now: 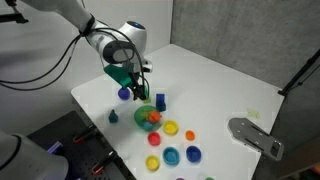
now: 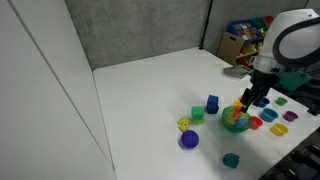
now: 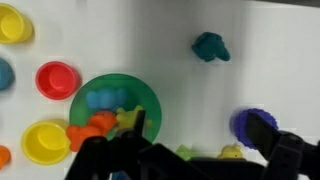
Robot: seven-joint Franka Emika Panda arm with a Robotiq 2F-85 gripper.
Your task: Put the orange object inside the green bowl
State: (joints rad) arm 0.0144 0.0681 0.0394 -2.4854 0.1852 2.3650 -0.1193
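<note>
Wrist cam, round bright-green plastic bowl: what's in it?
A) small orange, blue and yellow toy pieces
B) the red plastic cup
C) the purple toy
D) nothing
A: in the wrist view the round bright-green plastic bowl holds a small orange toy piece with a blue piece and a yellow piece; the red plastic cup sits outside its rim.

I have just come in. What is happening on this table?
A robot arm is working over a white table strewn with small coloured toys. Its gripper hangs high above the table; the jaws look open and hold nothing. An orange piece already lies in the bowl, next to a blue piece and a yellow piece.
</note>
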